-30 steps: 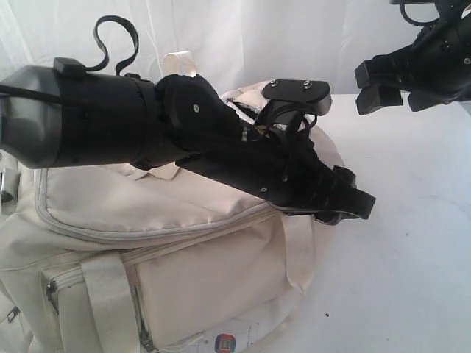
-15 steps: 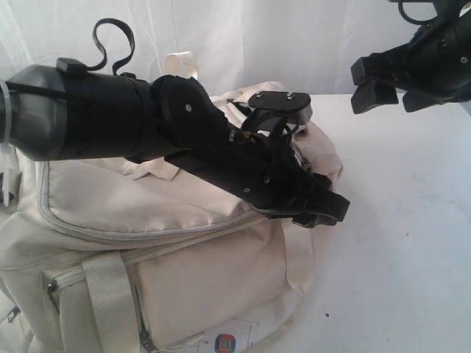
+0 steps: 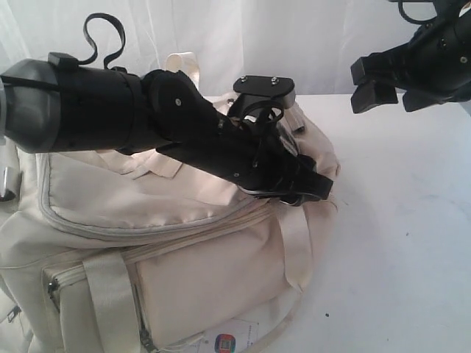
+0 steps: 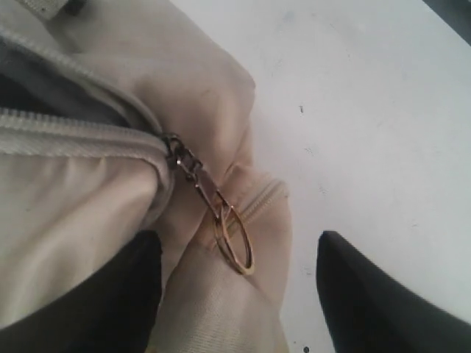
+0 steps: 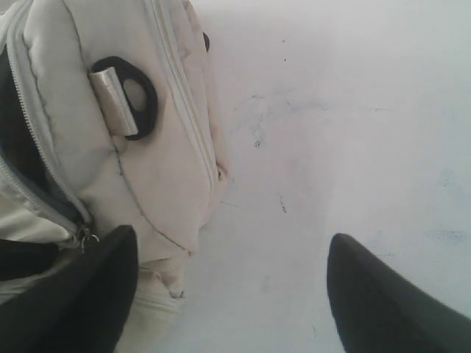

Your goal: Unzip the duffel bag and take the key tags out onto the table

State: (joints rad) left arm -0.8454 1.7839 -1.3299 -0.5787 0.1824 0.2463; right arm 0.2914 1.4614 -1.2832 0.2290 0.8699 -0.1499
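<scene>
Left gripper (image 3: 318, 188) spread wide, empty; zipper pull ring (image 4: 234, 246) lay between jaws, ungrasped. Right gripper (image 5: 232, 239) spread, empty, over table (image 3: 397, 243); duffel bag (image 3: 184, 243) end beside one jaw. Zipper judged partly open. Key tags unseen; extraction remained.

Pictured on white table (image 3: 401, 250): cream duffel bag (image 3: 147, 195), filling lower left of frame. Across top of bag, from left, thick black arm (image 3: 96, 110), angled down to right. At arm's end, left tool (image 3: 318, 188), low at bag's right-hand end, just beside fabric; jaw gap not clear from this angle. Upper right, well apart from bag and above table, right tool (image 3: 372, 82), jaws spread. Along bag's top panel, grey zip (image 3: 140, 229) curving round. On front, wide cream strap (image 3: 110, 309) beside side pocket (image 3: 213, 287). At bottom edge, small paper label (image 3: 225, 343) w/ red-blue mark. Behind, white curtain (image 3: 294, 37).
</scene>
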